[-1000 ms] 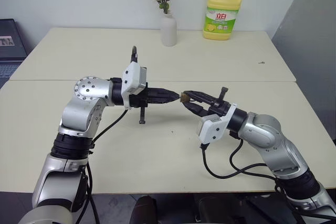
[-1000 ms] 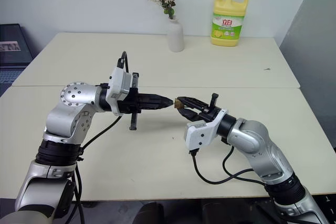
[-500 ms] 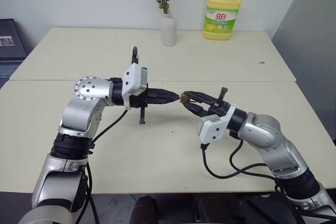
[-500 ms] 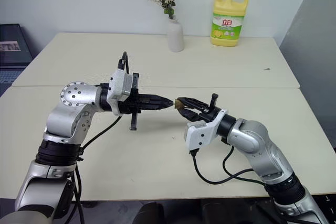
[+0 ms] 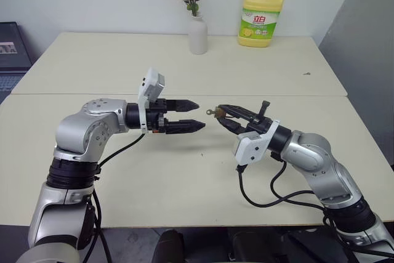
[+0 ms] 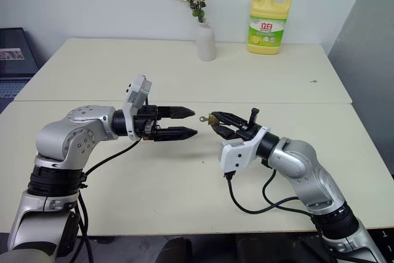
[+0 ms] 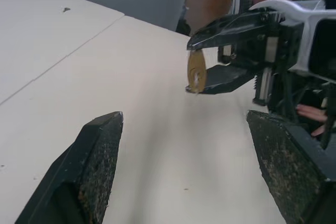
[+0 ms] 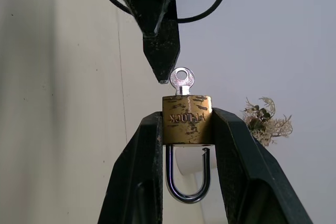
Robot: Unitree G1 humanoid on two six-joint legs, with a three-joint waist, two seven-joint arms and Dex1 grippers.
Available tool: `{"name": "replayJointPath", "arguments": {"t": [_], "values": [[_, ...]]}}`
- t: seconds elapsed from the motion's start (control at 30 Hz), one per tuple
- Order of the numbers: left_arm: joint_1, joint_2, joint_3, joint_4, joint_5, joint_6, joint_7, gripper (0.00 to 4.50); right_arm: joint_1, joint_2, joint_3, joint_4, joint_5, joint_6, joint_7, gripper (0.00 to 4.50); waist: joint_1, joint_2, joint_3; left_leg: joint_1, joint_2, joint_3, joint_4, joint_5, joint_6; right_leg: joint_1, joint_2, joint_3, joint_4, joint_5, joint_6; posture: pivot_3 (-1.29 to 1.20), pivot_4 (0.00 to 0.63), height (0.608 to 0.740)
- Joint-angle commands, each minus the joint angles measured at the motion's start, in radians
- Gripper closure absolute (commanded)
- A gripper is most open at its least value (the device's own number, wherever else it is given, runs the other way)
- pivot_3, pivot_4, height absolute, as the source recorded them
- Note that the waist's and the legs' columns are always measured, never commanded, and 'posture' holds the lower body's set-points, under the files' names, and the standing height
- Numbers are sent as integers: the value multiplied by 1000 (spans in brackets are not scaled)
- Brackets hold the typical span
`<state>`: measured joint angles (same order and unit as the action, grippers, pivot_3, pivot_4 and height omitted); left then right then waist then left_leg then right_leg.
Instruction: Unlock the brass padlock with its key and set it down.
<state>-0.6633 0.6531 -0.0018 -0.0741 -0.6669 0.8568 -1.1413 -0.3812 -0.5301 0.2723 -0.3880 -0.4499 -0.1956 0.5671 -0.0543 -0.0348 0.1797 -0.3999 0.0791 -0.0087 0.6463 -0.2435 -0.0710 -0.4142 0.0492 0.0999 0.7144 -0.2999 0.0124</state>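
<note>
The brass padlock (image 8: 186, 119) is clamped by its sides in my right gripper (image 8: 187, 121), held in the air over the table (image 5: 184, 183). Its key (image 8: 182, 80) sticks out of the lock body toward my left gripper (image 5: 194, 115). One leg of the silver shackle (image 8: 185, 195) ends free, just clear of the body. My left gripper is open, its fingers side by side, a short gap away from the key and touching nothing. In the left wrist view the padlock (image 7: 195, 71) hangs edge-on between the right gripper's fingers (image 7: 226, 24).
A white vase (image 5: 197, 34) of dried flowers and a yellow detergent bottle (image 5: 261, 16) stand at the table's far edge. A laptop (image 5: 11, 53) sits at far left. A person (image 7: 310, 113) shows behind the right arm in the left wrist view.
My left gripper has let go of the key, opened wide, rolled and drawn back a little to the left. The key stays in the lock. The right gripper has kept still.
</note>
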Motion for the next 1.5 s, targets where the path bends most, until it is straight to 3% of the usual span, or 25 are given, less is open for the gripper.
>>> {"name": "replayJointPath", "arguments": {"t": [0.03, 0.77, 0.93, 1.2, 1.5], "values": [[-44, -29, 38, -38, -71, 83, 62, 694, -22, -2, -16, -25, 7, -13, 0, 3566, 1, 0, 0, 0, 0, 0, 0, 0, 0, 0, 0, 0, 0, 0, 0, 0, 150, 740], [-87, -86, -35, 5, -26, 25, 85, 694, -35, 7, -7, -30, 5, -7, 13, 3566, 1, 0, 0, 1, -1, -3, 0, 0, 0, 2, 0, -2, 0, 1, -2, 0, 150, 740], [-88, -90, -34, 15, -19, 19, 77, 1924, -35, 10, -6, -34, 4, -5, 17, 3566, 1, 0, 0, 1, -1, -3, 0, 0, 0, 2, 0, -2, 0, 1, -2, 0, 150, 740], [-95, -86, -48, 29, -6, 4, 53, 4358, -39, 11, -1, -35, -2, -8, 17, 3566, 0, 0, 0, 0, -1, -3, 0, 0, 0, 2, 0, -2, -1, 1, -1, 0, 150, 740], [-92, -90, -50, 25, -4, 11, 48, 4348, -45, 14, 8, -29, -5, -16, 17, 3566, 0, 0, 0, 1, -1, -3, 0, 0, 0, 2, 0, -2, -1, 1, -1, 0, 150, 740]]}}
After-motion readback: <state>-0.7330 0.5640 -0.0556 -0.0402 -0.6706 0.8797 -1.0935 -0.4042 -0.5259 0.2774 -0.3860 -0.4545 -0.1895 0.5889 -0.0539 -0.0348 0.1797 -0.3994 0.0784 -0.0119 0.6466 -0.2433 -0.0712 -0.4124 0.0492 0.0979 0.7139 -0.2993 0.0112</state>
